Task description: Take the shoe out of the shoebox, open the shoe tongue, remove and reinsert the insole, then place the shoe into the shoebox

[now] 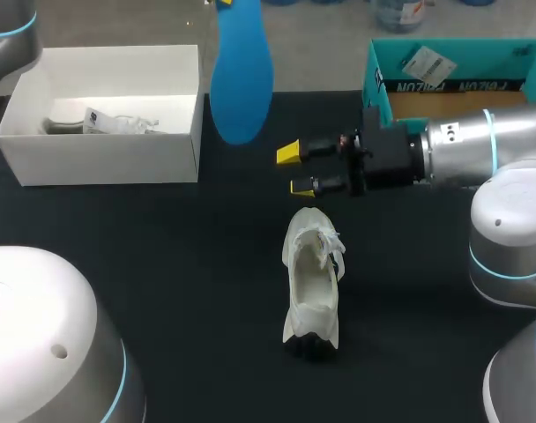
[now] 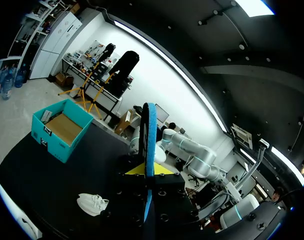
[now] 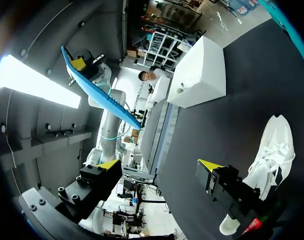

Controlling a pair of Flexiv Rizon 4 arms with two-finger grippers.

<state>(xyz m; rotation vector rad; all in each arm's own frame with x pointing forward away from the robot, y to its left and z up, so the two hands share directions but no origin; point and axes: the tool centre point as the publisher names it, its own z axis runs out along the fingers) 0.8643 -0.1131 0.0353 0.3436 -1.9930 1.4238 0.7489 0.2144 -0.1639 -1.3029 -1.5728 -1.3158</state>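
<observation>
Long blue foam insole (image 1: 241,79) is up in the air over the worktop's far edge, pinched edge-on in the left gripper (image 2: 148,169). It is clear of everything below.

White lace-up sneaker (image 1: 312,282) lies mid-worktop, lengthwise toward the near edge, with bare black worktop (image 1: 189,291) on both flanks.

Right gripper (image 1: 296,169) is just past the sneaker's far end, fingers spread wide and nothing between them.

Open white cardboard shoebox (image 1: 109,150) is at the far left corner and the teal cardboard box (image 1: 371,75) at the far right. The lane between them is open.
</observation>
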